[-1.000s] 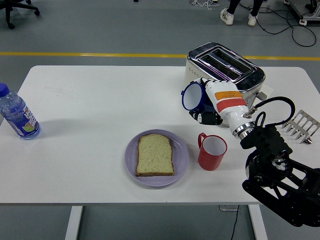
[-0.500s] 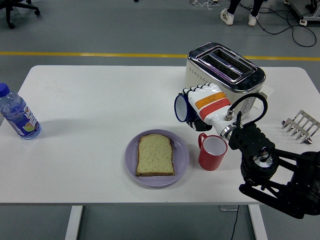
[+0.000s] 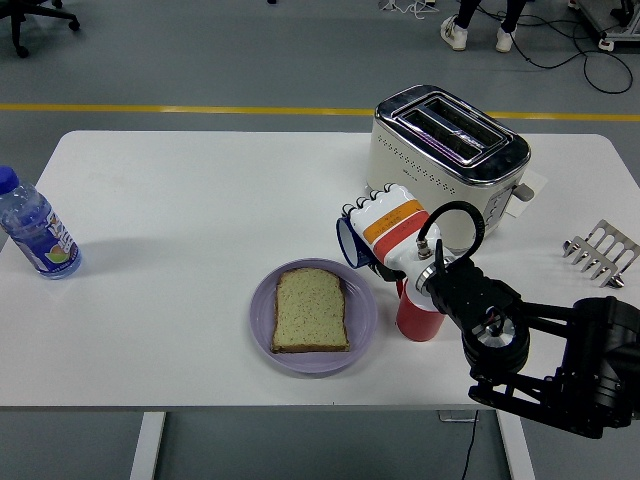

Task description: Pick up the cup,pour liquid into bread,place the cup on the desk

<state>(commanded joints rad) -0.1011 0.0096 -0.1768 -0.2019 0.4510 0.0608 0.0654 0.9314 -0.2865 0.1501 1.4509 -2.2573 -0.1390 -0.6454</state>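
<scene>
A: Near the middle of the desk (image 3: 180, 200), a bit toward the right edge, the right hand (image 3: 388, 228) has its fingers wrapped tight around the blue cup (image 3: 352, 243).

B: Is the cup standing up straight?

A: No. It is tipped on its side, and its open mouth faces the left edge. The cup is up in the air, not on the desk.

B: Where is the bread (image 3: 311, 310)?

A: It lies flat on the purple plate (image 3: 362, 320), close to the near edge. The cup's mouth is just past the plate's far right rim, so the bread is to the left of the cup and nearer the near edge.

B: So what does the pour need?

A: I think the cup must go a little more left and toward the near edge, so the mouth is over the slice.

B: Anything in the way?

A: The red cup (image 3: 416, 316) stands right beside the plate, partly under the arm. The toaster (image 3: 440, 145) is behind the hand, near the far edge. The bottle (image 3: 36, 228) is far off at the left edge. The left side has lots of open room.

B: And the left hand?

A: I can't see it.
</scene>
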